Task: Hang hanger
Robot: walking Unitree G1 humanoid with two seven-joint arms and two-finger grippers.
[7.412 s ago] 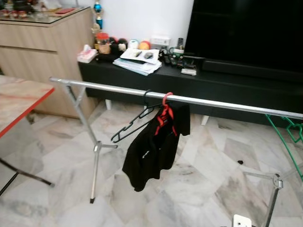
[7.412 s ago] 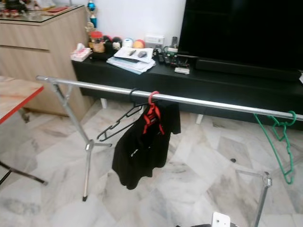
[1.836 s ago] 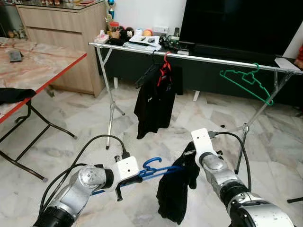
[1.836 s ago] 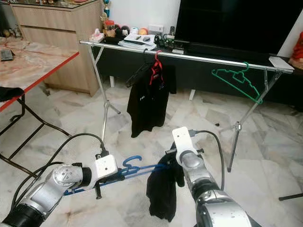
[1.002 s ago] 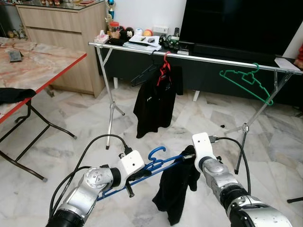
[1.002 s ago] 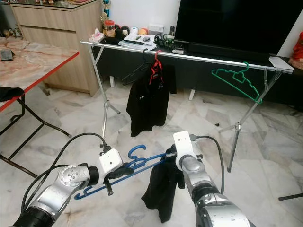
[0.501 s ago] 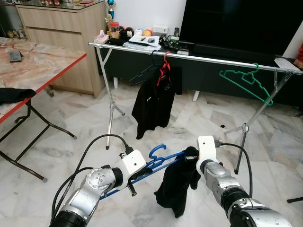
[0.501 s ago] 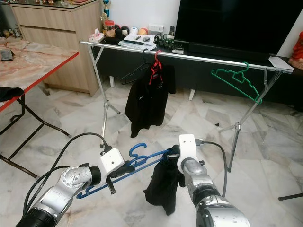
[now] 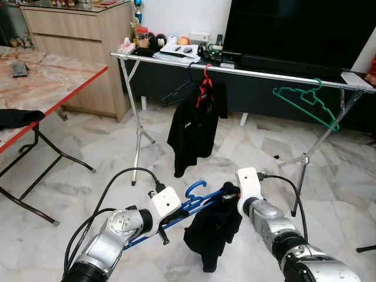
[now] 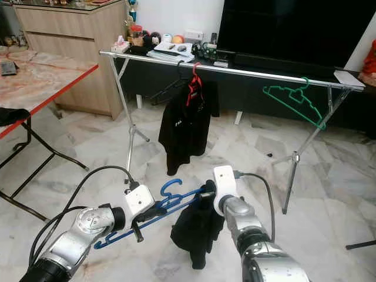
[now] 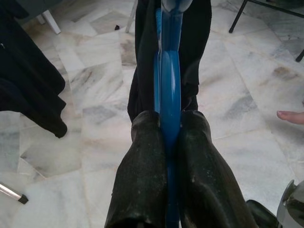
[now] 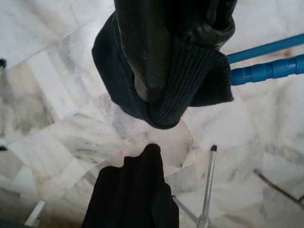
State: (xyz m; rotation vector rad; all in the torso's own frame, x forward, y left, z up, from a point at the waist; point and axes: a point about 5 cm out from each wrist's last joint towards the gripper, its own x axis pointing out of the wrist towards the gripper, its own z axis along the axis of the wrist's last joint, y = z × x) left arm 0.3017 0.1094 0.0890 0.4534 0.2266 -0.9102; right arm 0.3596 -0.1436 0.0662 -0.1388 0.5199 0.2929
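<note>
Blue hanger (image 9: 189,204), held low over the marble floor (image 9: 88,176) between the two arms, tilted with its hook (image 9: 194,188) uppermost, well short of the rack. Left gripper (image 11: 167,137): fingers clenched on the hanger's upper bar, which runs straight out between the two black fingers (image 11: 142,175) in the left wrist view. Right gripper (image 9: 230,191): fingers clamped on the collar of a black garment (image 9: 212,230) at the hanger's far end; the ribbed cloth wraps the fingertips in the right wrist view, and the garment droops below the hanger toward the floor.

Beyond stands a metal clothes rack (image 9: 252,73) on splayed legs. On its rail hang a black shirt on a red hanger (image 9: 204,82), an empty black hanger (image 9: 176,94) just beside it, and an empty green hanger (image 9: 306,104) toward the robot's right. Behind the rack: a dark television (image 9: 294,29) on a low black console (image 9: 153,73) strewn with papers and small objects. To the left: a red-edged table (image 9: 47,82) and a wooden cabinet (image 9: 88,29).
</note>
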